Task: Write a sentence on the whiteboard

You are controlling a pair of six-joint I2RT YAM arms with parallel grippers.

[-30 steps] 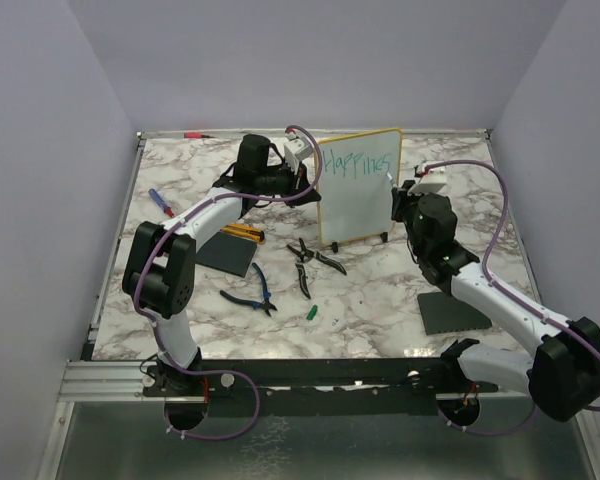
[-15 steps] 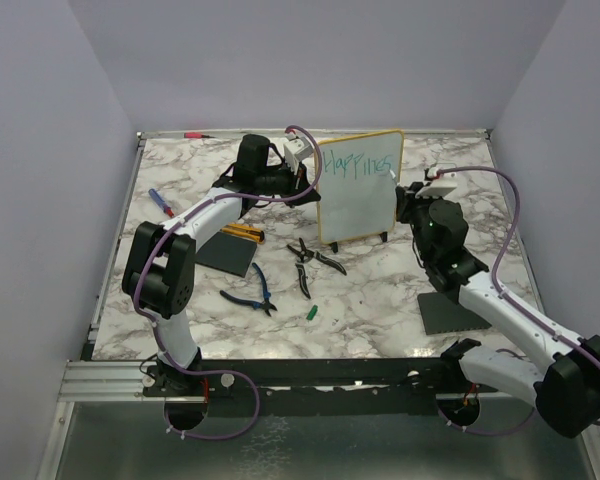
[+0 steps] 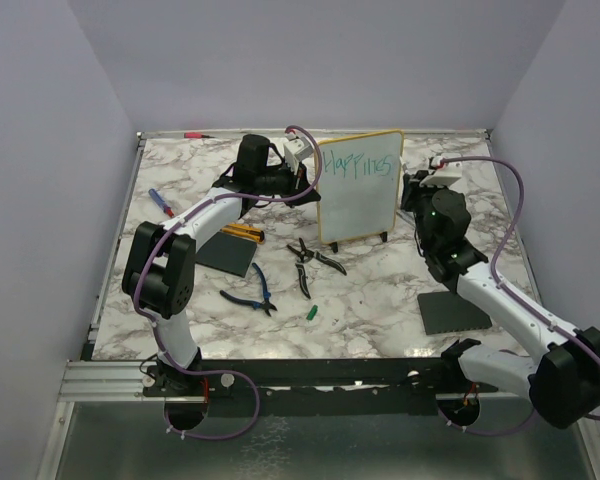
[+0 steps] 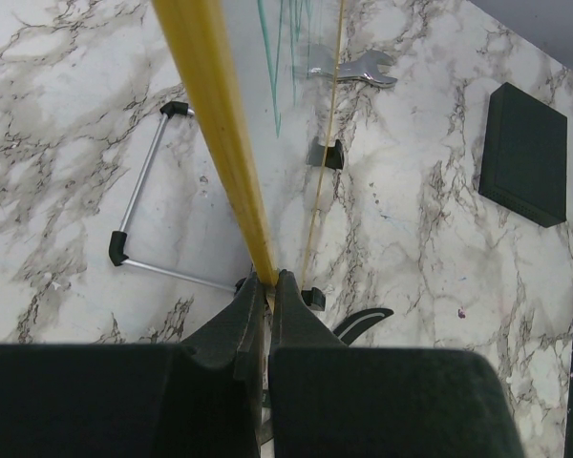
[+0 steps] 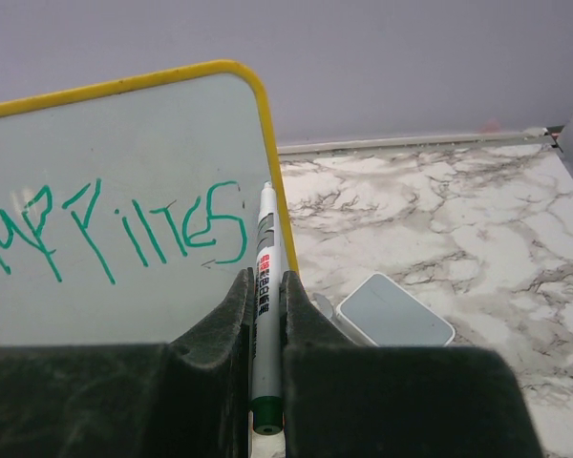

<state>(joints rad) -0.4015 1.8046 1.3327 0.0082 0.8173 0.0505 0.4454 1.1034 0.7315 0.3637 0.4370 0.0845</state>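
The right arm (image 3: 500, 300) has drawn back to the right of the whiteboard (image 3: 358, 185) since a second ago, when its marker sat against the board's right edge; the writing has not grown. The right fingers (image 5: 244, 286) are clenched on a white marker (image 5: 265, 253) whose small red and dark print is too fine to read. Its tip lines up with the yellow rim at the board's upper right corner; contact cannot be judged. The sentence (image 3: 358, 165) so far reads "Happines" in teal. The board stands upright near the middle of the far edge of the desk (image 3: 380, 300), and the left fingers (image 4: 283, 294) are clamped on its left rim.
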